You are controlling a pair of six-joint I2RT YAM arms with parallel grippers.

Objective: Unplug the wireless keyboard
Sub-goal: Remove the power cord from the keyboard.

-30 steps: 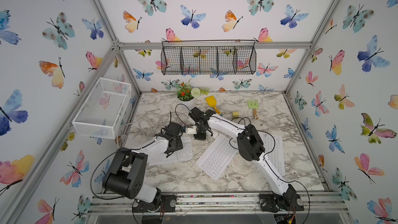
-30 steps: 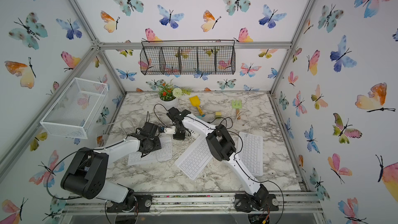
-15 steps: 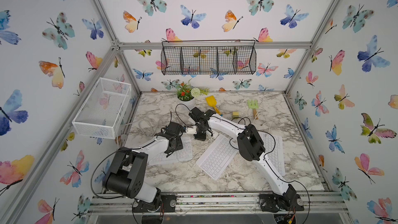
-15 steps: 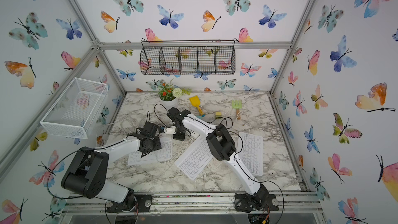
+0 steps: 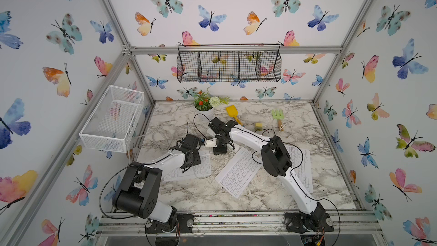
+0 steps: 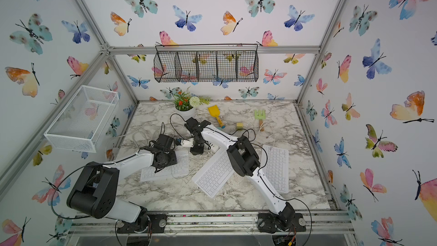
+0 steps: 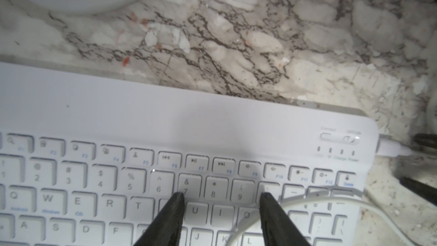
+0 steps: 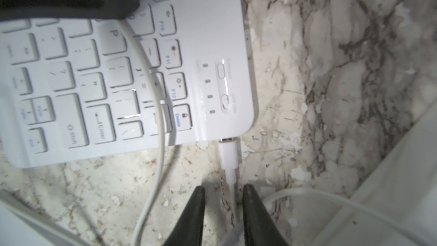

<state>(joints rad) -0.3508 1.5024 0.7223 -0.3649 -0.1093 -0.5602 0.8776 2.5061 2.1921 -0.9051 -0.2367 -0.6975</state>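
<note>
Keyboard (image 7: 165, 119) under left gripper (image 7: 222, 196); its plug (image 8: 228, 155) just beyond right gripper (image 8: 222, 189).

Left arm (image 5: 165, 162) hides much of the keyboard (image 5: 202, 170).
</note>
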